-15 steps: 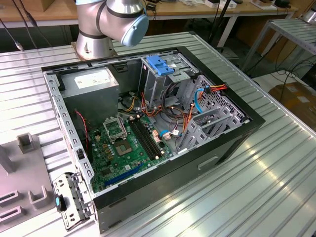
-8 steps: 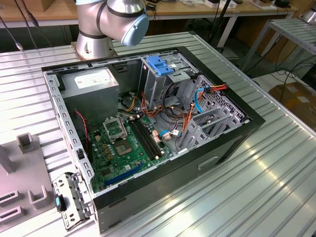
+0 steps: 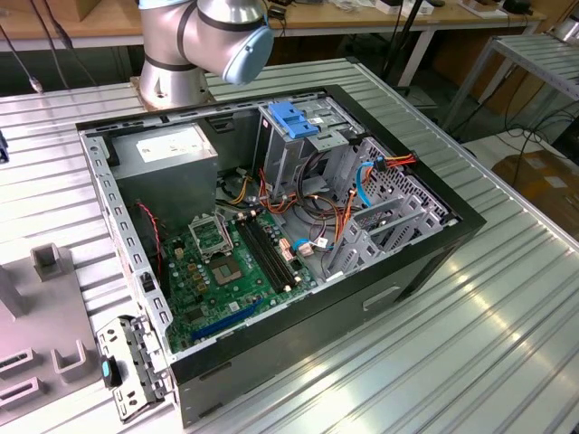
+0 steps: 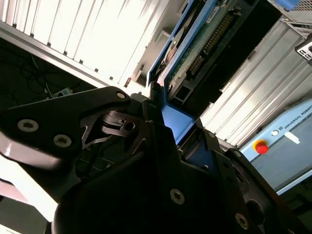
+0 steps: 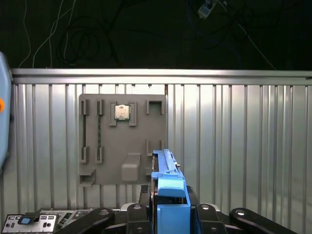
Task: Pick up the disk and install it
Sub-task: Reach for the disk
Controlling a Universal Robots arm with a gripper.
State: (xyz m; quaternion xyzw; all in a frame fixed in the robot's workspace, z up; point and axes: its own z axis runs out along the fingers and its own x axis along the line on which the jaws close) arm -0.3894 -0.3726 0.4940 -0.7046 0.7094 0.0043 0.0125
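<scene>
End effector (image 5: pixel 168 212) on edge-on disk (image 5: pixel 169 183), long axis outward

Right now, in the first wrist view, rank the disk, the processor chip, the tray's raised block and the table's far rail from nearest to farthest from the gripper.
1. The disk, clamped in the gripper.
2. The raised block, on the near part of the grey tray.
3. The processor chip, in the tray's far pocket.
4. The far rail, at the edge of the table.
</scene>
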